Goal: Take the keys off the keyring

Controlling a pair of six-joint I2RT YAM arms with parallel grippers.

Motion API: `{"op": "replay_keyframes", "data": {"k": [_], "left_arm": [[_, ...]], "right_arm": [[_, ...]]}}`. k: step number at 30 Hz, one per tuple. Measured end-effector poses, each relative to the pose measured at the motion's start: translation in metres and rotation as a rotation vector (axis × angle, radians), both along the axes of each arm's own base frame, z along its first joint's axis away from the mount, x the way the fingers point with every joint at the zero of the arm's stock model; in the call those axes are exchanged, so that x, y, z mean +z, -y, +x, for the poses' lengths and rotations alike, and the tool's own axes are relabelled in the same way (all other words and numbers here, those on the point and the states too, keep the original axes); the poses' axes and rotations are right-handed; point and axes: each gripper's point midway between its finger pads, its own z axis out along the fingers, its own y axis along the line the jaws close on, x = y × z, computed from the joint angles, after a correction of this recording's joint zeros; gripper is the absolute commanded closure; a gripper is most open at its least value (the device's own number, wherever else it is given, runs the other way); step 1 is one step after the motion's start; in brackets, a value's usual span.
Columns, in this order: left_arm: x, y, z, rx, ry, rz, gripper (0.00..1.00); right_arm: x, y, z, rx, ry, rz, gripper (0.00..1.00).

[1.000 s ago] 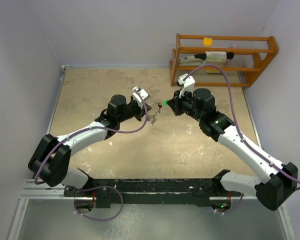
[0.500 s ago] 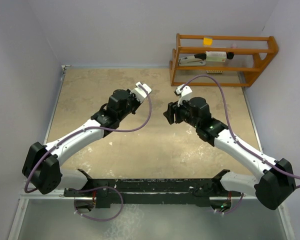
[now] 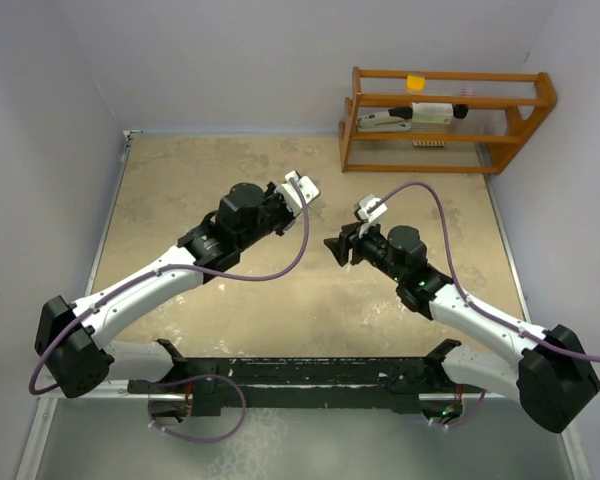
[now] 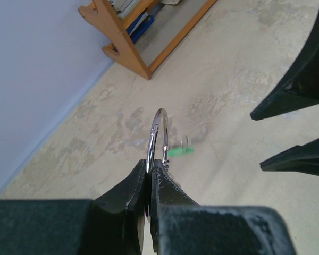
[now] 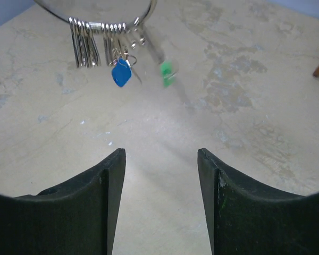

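Keyring of thin, round, shiny silver wire (image 4: 160, 112) stands upright above the table, pinched above its lower edge between the closed black fingers of the left gripper (image 4: 150, 172). Flat plain-metal keys (image 5: 85, 47) hang bunched on it, with a blue plastic-headed key (image 5: 120, 74) beside them. A green-headed key (image 5: 166, 71) is blurred, its attachment unclear. The right gripper (image 5: 162, 180) faces the ring, its matte black jaws spread wide and empty. Below lies the mottled beige stone-look table (image 5: 244, 106). Labels in the orange wooden rack (image 3: 450, 77) are too small to read.
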Motion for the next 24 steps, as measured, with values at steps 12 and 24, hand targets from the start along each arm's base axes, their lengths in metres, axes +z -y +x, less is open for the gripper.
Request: {"op": "replay_keyframes", "data": {"k": [12,24], "left_arm": [[0.011,0.022,-0.03,-0.125,-0.019,-0.049,1.0],[0.015,0.038,-0.048,-0.181,-0.023,-0.063,1.0]], "right_arm": [[0.045,-0.012,0.008,0.027,0.176,0.113,0.44],[0.046,-0.018,0.011,0.038,0.189,0.128,0.47]]}}
